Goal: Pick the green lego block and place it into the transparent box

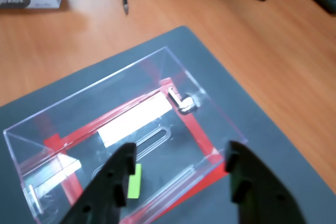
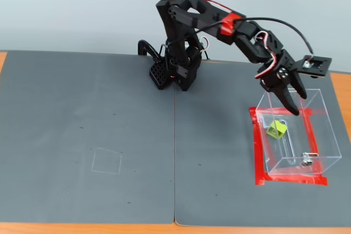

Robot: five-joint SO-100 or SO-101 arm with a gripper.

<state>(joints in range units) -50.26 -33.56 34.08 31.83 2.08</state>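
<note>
Block lies inside the box; placing step looks done.
The claw (image 2: 294, 104) hangs open and empty above the clear box (image 2: 323, 135); the green block (image 2: 277, 129) sits at centre right of the fixed view. Next, lift the arm away.

Arm stretched right, hand (image 2: 296, 104) slanted, fingers apart.

arm (image 2: 192, 23) matte black plastic throughout; red band at one upper joint. thin red, white and black cables looped along links. gripper (image 2: 296, 102): two black tapered fingers (image 1: 110, 187), small recessed holes.
</note>
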